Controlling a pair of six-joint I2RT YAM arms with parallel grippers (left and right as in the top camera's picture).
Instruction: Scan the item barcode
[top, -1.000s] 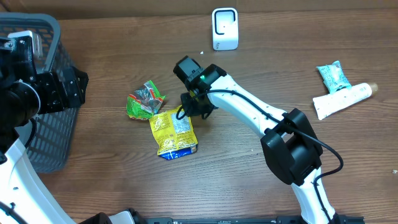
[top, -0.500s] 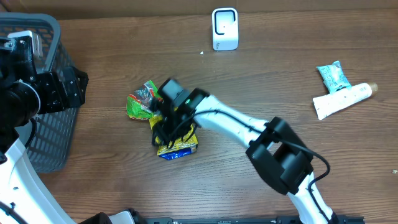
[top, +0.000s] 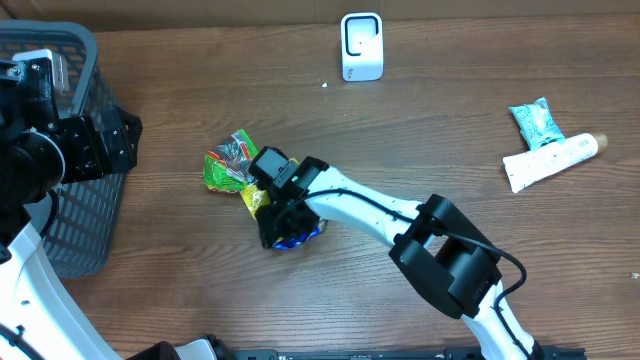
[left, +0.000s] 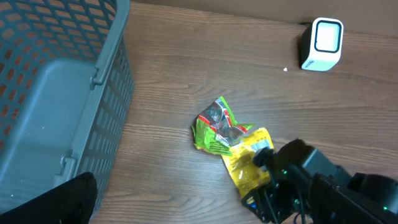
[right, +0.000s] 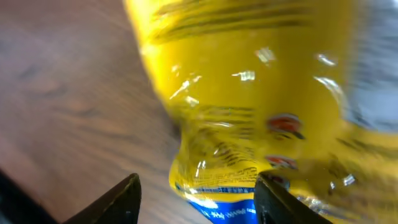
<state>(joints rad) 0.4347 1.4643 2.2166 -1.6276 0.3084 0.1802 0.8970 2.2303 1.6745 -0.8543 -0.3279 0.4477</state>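
Overhead: my right claw (top: 283, 222) is down over the yellow crinkled foil snack packet (top: 254, 199), which lies on the brown wooden table (top: 450, 120), well apart from the white boxy barcode scanner (top: 361, 46).

Left wrist view: the packet looks flat, not lifted.

Right wrist view: my fingers (right: 121, 200) stand parted astride the packet's blue end, not clamped on it. I judge that gripping, carrying and scanning are all still to do.

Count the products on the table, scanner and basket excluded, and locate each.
4. Yellow packet mid-table under the right gripper; green packet beside it; teal packet and white tube at the right edge. The arm may hide more.
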